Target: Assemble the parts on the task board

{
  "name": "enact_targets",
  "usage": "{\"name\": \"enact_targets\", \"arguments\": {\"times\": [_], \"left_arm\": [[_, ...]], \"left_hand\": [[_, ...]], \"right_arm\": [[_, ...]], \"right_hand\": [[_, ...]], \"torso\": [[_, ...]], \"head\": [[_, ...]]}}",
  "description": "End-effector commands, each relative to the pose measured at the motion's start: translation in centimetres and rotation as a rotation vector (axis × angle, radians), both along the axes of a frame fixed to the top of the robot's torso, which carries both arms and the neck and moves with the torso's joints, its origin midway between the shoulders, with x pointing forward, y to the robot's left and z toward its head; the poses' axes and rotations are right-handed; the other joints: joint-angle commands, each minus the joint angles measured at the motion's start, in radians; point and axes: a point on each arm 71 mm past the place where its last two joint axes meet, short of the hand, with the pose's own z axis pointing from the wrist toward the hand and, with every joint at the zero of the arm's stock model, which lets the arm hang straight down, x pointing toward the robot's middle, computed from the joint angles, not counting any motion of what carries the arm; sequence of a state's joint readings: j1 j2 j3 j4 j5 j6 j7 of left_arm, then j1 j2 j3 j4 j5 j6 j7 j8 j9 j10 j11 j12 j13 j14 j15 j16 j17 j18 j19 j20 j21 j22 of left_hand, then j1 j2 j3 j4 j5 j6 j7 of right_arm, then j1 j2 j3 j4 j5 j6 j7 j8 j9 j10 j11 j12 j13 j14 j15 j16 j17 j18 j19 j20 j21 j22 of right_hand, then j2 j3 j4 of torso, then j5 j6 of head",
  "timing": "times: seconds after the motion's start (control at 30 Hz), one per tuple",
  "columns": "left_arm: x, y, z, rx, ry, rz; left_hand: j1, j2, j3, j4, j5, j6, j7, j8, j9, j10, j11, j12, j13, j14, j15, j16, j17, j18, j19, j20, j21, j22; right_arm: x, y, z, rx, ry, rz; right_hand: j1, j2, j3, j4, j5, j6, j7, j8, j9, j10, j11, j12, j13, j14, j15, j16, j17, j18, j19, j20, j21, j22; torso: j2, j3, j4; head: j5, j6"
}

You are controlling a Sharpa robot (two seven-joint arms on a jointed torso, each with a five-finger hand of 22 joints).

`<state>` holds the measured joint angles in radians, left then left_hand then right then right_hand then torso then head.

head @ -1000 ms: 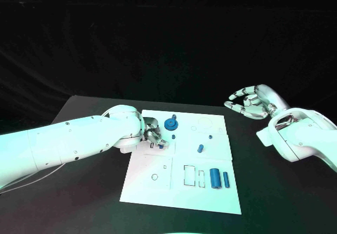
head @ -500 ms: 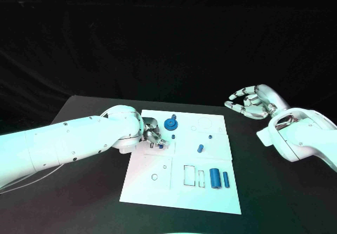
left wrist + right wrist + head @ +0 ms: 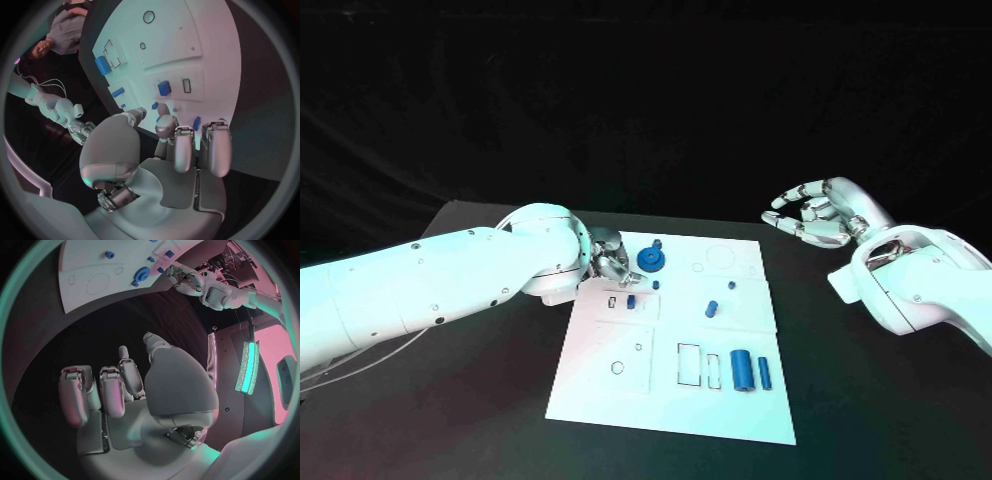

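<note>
The white, flat, rectangular task board lies mid-table on the matte black table. Nearest on the board, two blue cylinders lie side by side beside outlined rectangular slots. Farther along, a small blue block sits near the left hand, whose silver fingers are curled above the board's left edge; whether they hold anything cannot be told. A round blue gear stands beyond. The right hand hovers off the board, fingers apart, empty.
</note>
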<state>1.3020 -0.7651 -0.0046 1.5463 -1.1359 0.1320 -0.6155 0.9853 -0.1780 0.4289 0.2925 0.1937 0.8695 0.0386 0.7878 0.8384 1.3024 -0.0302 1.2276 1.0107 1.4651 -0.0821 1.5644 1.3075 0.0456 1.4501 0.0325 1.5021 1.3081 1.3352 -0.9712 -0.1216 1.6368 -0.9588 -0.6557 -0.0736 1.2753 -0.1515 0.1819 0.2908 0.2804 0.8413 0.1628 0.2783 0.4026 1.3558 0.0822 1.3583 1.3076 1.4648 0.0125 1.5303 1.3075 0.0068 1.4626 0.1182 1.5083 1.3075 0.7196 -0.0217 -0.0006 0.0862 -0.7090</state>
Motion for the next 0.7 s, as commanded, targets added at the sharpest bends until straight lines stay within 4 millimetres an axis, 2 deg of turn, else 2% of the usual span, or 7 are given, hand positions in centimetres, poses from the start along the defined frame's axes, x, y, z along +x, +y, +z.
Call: {"name": "enact_targets", "arguments": {"times": [0.03,0.1,0.23,0.3,0.37,0.43,0.7], "left_arm": [[0.4,0.3,1.0,0.013,-0.004,-0.011],[0.7,0.6,1.5,0.022,-0.004,-0.01],[1.8,1.4,2.1,0.03,0.003,0.008],[2.2,1.6,2.2,0.025,0.002,0.022],[2.7,1.8,2.3,0.023,0.0,0.036],[3.2,2.0,2.2,0.026,-0.001,0.049],[4.7,2.4,1.8,0.058,0.005,0.072]], "left_hand": [[0.007,0.0,-0.01,0.0,0.007,-0.015,0.004,-0.015,-0.008,-0.011,0.004,-0.009,-0.005,0.102,0.002,-0.001,0.252,-0.003,-0.012,0.0,-0.008,0.078],[0.011,0.002,-0.015,0.0,0.006,-0.024,0.01,-0.032,-0.018,-0.02,0.009,-0.017,-0.017,0.1,0.006,-0.005,0.245,0.0,-0.021,0.002,-0.013,0.067],[0.052,0.007,-0.028,0.0,0.008,-0.079,0.052,-0.149,-0.1,-0.078,0.046,-0.072,-0.094,0.093,0.036,-0.016,0.226,0.006,-0.043,0.021,-0.03,0.037],[0.058,0.009,-0.032,0.0,0.007,-0.081,0.059,-0.166,-0.115,-0.082,0.051,-0.075,-0.099,0.093,0.042,-0.017,0.225,0.006,-0.043,0.026,-0.031,0.036],[0.074,0.01,-0.042,-0.001,0.007,-0.087,0.071,-0.204,-0.151,-0.098,0.063,-0.089,-0.12,0.092,0.052,-0.018,0.224,0.007,-0.044,0.036,-0.032,0.035],[0.079,0.009,-0.048,0.0,0.007,-0.092,0.075,-0.218,-0.164,-0.097,0.067,-0.085,-0.117,0.093,0.055,-0.016,0.226,0.007,-0.042,0.04,-0.032,0.037],[0.078,0.008,-0.056,0.001,0.005,-0.081,0.074,-0.218,-0.17,-0.092,0.067,-0.079,-0.11,0.094,0.056,-0.015,0.229,0.006,-0.039,0.042,-0.03,0.042]], "right_arm": [[0.0,0.0,0.0,-0.009,-0.013,0.007],[0.0,0.0,0.0,-0.01,-0.012,0.006],[0.0,0.0,0.0,-0.011,-0.011,0.006],[0.1,0.1,0.0,-0.011,-0.011,0.007],[0.1,0.1,0.0,-0.011,-0.011,0.007],[0.1,0.1,0.0,-0.011,-0.01,0.008],[0.1,0.2,0.0,-0.012,-0.009,0.01]], "right_hand": [[-0.008,0.002,-0.007,0.0,-0.005,0.006,-0.004,0.006,0.001,-0.002,-0.005,-0.003,0.013,0.08,-0.008,-0.004,0.151,0.013,0.061,-0.007,-0.004,0.212],[-0.008,0.002,-0.007,0.0,-0.005,0.006,-0.004,0.006,0.001,-0.002,-0.005,-0.003,0.013,0.08,-0.008,-0.004,0.151,0.013,0.061,-0.007,-0.004,0.212],[-0.008,0.002,-0.007,0.0,-0.005,0.006,-0.004,0.006,0.001,-0.002,-0.005,-0.003,0.013,0.08,-0.008,-0.004,0.151,0.013,0.061,-0.007,-0.004,0.212],[-0.008,0.003,-0.007,0.0,-0.005,0.006,-0.004,0.006,0.001,-0.001,-0.005,-0.003,0.014,0.08,-0.008,-0.004,0.152,0.013,0.061,-0.007,-0.004,0.212],[-0.008,0.003,-0.007,0.0,-0.005,0.006,-0.004,0.006,0.001,-0.001,-0.005,-0.003,0.014,0.08,-0.008,-0.004,0.152,0.013,0.061,-0.007,-0.004,0.212],[-0.008,0.003,-0.007,0.0,-0.005,0.006,-0.004,0.006,0.001,-0.001,-0.005,-0.003,0.014,0.08,-0.008,-0.004,0.152,0.013,0.061,-0.007,-0.004,0.212],[-0.008,0.004,-0.007,0.0,-0.005,0.006,-0.004,0.006,0.001,-0.001,-0.005,-0.003,0.013,0.08,-0.008,-0.004,0.152,0.013,0.062,-0.007,-0.003,0.213]], "torso": [[0.002,-0.001,-0.0003],[0.001,-0.0011,0.0001],[0.001,-0.0014,0.0018],[0.002,-0.0021,0.0011],[0.003,-0.0028,0.0004],[0.003,-0.0028,0.0003],[0.005,-0.0032,-0.0001]], "head": [[0.001,0.003],[0.001,0.003],[0.002,0.003],[0.003,0.004],[0.005,0.004],[0.007,0.005],[0.011,0.004]]}}
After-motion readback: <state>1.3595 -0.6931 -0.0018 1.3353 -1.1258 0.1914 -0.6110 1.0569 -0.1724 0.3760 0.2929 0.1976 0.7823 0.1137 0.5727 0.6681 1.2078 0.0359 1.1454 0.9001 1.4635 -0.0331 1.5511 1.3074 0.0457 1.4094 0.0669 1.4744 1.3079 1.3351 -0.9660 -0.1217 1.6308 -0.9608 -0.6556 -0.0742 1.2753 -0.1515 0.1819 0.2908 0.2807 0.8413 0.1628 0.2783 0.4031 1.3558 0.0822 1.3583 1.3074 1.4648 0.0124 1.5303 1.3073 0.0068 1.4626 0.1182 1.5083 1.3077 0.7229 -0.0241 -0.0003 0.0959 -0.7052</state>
